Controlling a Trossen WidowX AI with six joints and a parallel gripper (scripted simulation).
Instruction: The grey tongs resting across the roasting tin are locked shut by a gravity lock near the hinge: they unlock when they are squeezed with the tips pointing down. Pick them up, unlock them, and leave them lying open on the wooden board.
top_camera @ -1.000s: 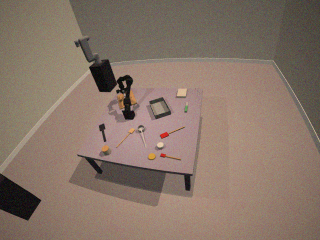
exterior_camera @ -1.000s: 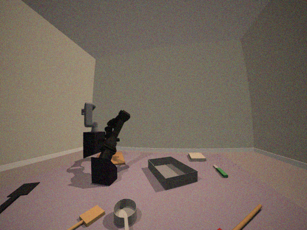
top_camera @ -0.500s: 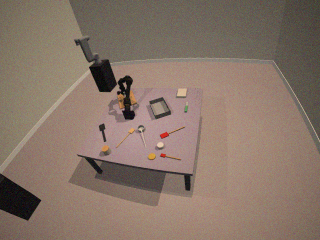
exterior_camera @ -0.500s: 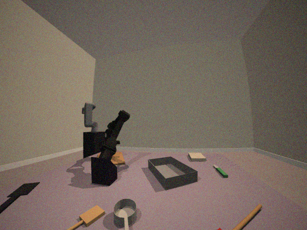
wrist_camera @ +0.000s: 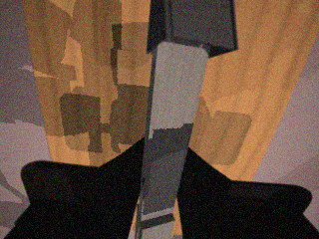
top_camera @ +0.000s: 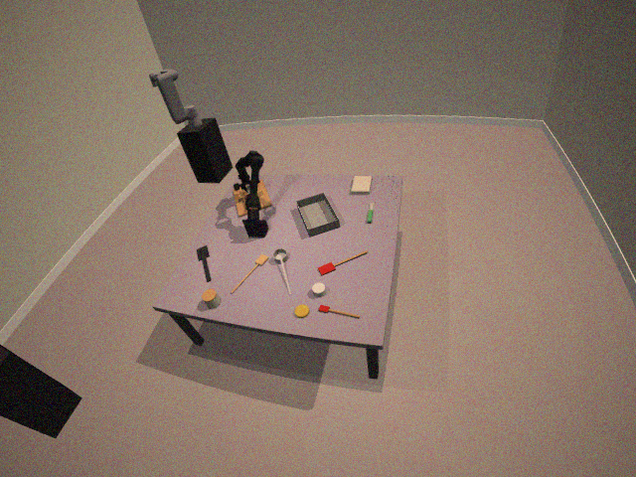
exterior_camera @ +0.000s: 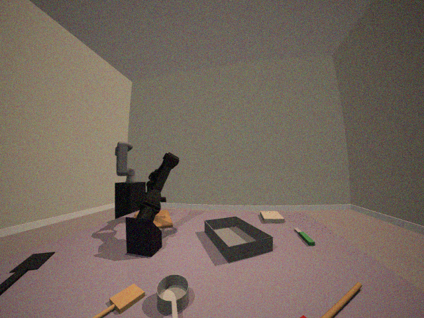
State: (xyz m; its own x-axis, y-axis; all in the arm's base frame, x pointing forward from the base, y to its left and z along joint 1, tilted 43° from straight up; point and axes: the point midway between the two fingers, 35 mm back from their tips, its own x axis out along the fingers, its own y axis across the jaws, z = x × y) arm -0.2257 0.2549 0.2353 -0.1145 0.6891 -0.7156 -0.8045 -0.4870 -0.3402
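Rising from a black block on the table in the top view, with the black arm folded at a high elbow and bent back down to bring the gripper over the wooden board, well apart from the roasting tin. In the exterior view, leaning up and to the right from the block, then doubling back behind itself, with the fingers mostly hidden. In the wrist view, pinching the grey tongs between both black fingers, above the board, with a dark block at the far end; too hard to tell there whether locked or unlocked.
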